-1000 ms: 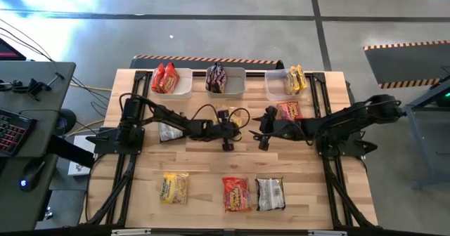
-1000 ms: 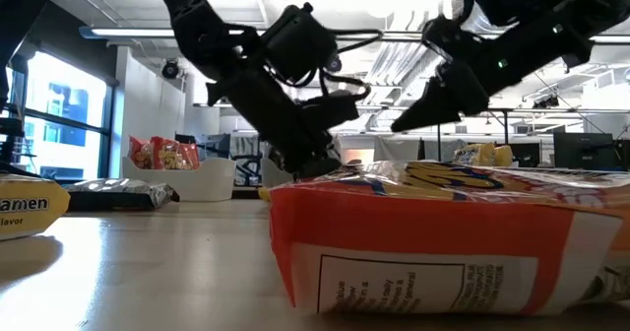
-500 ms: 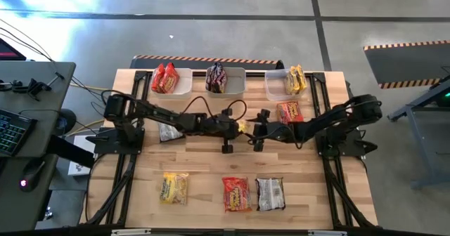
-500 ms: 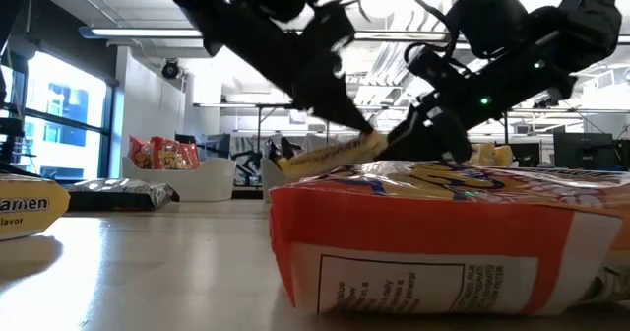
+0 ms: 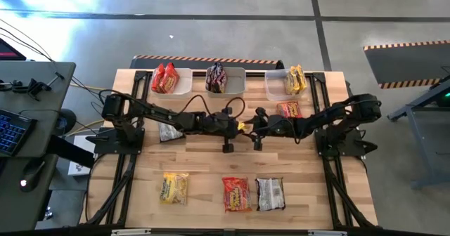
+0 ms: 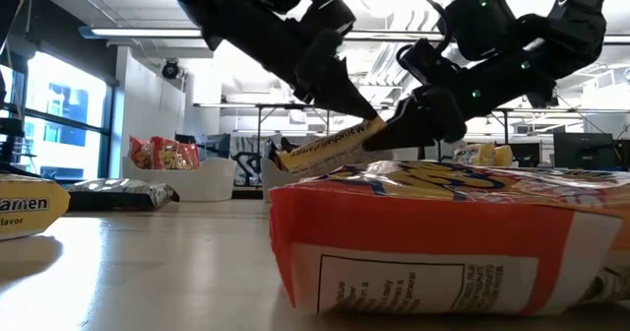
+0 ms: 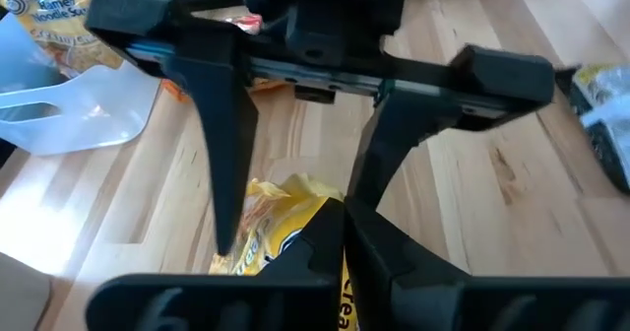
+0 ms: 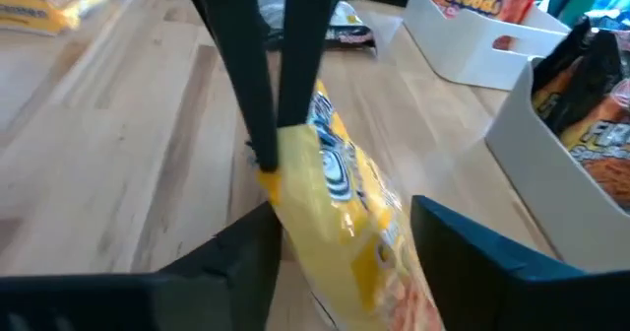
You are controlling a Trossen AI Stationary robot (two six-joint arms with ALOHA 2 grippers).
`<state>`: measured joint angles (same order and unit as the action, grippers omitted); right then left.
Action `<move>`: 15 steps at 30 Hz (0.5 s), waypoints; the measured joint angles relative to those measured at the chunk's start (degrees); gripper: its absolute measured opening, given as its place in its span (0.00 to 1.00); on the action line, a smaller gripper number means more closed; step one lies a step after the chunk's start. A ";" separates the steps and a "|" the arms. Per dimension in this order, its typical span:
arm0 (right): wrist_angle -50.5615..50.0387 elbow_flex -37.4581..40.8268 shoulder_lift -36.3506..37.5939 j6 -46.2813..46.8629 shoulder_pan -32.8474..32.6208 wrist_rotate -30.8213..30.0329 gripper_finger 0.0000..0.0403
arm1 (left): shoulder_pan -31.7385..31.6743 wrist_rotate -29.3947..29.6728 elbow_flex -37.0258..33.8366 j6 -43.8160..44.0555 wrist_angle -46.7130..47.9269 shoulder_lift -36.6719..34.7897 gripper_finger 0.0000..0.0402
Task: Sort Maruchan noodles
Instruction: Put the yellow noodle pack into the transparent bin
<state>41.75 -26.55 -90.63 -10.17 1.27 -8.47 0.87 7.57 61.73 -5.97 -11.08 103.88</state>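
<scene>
– Starting at the near edge, what lies on the pale wooden table (image 5: 204, 162)?
– Three flat plastic noodle packets in a row: a yellow packet (image 5: 174, 188) on the left, a red-orange packet (image 5: 236, 193) in the middle and a silver-and-dark packet (image 5: 269, 192) just right of it. The red-orange one fills the low view's foreground.

– And at mid-table?
– Both arms meet there. The left gripper (image 5: 241, 126) has its fingers clamped together on one end of another yellow plastic packet (image 6: 330, 146), which hangs tilted, clear of the wood. The right gripper (image 5: 253, 128) faces it from the right with its fingers (image 8: 463, 242) apart, one on each side of the packet's other end. I cannot tell whether they touch it.

– Anything else around them?
– A second silver-and-dark packet (image 5: 169, 131) lies under the left arm, and a second red-orange packet (image 5: 289, 110) lies just beyond the right arm.

– And the far edge?
– Three pale rectangular plastic bins stand in a row: the left bin (image 5: 184, 88) holds red-orange packets (image 5: 165, 78), the middle bin (image 5: 235, 85) holds dark packets (image 5: 216, 77) and the right bin (image 5: 274, 87) holds yellow packets (image 5: 295, 80).
</scene>
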 joint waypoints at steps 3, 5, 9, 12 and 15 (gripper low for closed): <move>-0.01 0.00 0.00 1.14 0.37 1.37 0.41 | -0.01 0.02 0.00 1.26 -0.73 0.00 0.00; -0.01 0.00 0.00 1.15 0.53 1.98 0.36 | -0.01 0.47 0.00 1.43 -0.83 0.00 0.00; -0.03 0.00 0.00 1.30 1.01 2.68 0.26 | -0.01 0.97 -0.10 1.62 1.09 -1.42 0.04; 0.02 -0.02 0.00 2.36 1.01 2.68 0.21 | 0.50 3.57 -0.04 0.47 4.51 -5.63 0.09; 0.17 -0.02 0.00 2.42 0.99 2.71 0.17 | 1.35 6.26 0.00 0.39 10.51 -10.30 0.15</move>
<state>41.91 -26.57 -90.63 -7.75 2.26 -5.76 2.22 13.83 61.73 -5.57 -0.58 93.58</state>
